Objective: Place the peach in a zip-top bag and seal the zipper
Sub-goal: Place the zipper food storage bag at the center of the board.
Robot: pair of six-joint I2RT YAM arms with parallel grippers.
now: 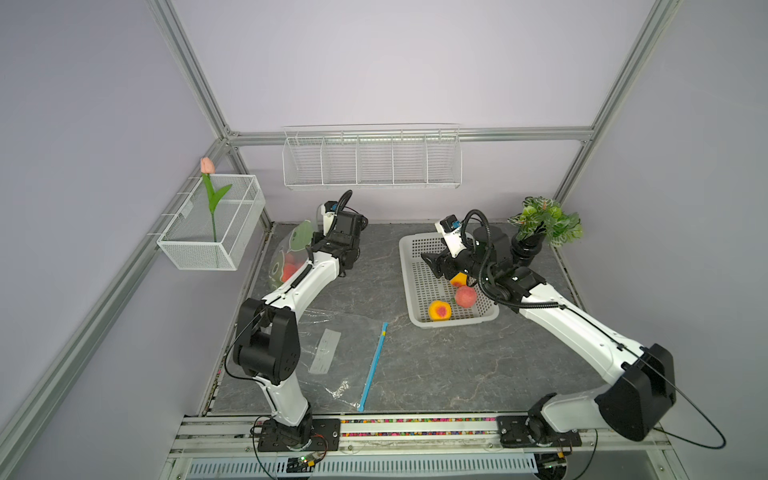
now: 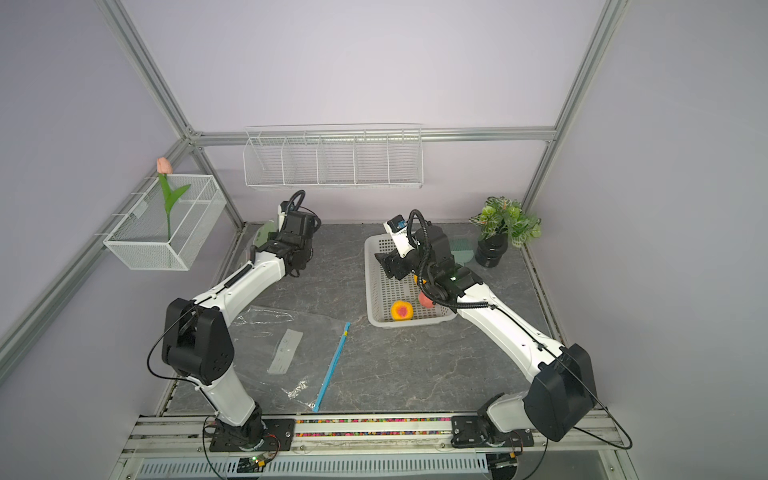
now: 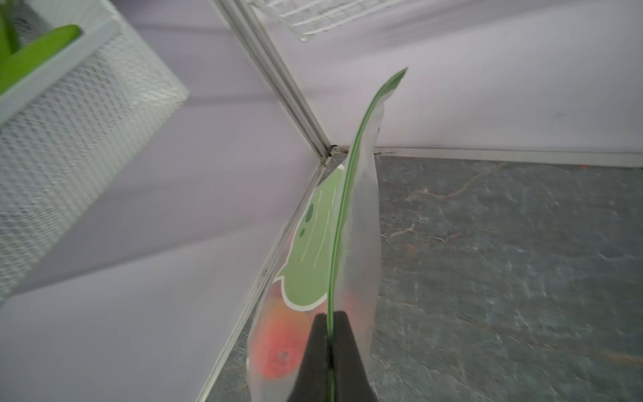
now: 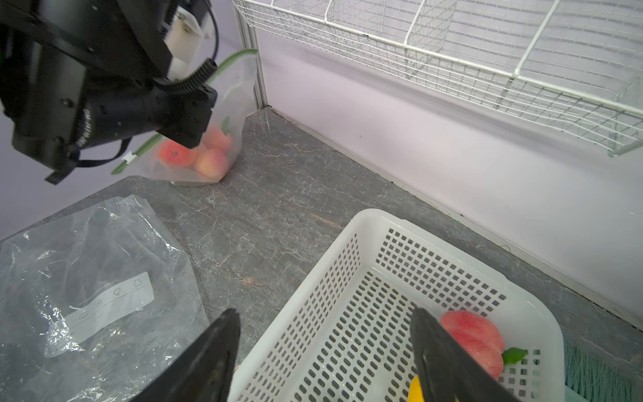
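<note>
Over at the far left corner of the table [image 1: 436, 374], we are seeing the left arm [image 1: 299, 282] reaching forward from its base, elbow bent up near the front rail and forearm stretching toward the back. Its left gripper [image 3: 330, 322] is pinching fully closed on the green zipper edge of the frosted zip-top bag [image 3: 362, 243], which is hanging from the gripper with peaches [image 4: 208, 160] showing through it. The right arm [image 1: 573, 328] is stretching forward, wrist bending down over the white basket [image 1: 409, 257]; the right gripper [image 4: 323, 313] is hanging spread wide and gripping nothing. A pink peach [image 1: 465, 296] is lying in the basket just beside one finger, with a halved peach [image 1: 439, 310] nearer the front wall. We are also seeing a clear bag [image 1: 332, 353] with a blue zipper strip [image 1: 374, 365] lying flat on the grey marbled surface by the left arm's base. Lilac walls [image 1: 415, 62] are enclosing the cell, carrying a wire rack [image 1: 372, 160] and a mesh bin [image 1: 208, 232] holding a tulip [image 1: 207, 165]; a potted plant [image 1: 546, 220] is sitting in the far right corner.
</note>
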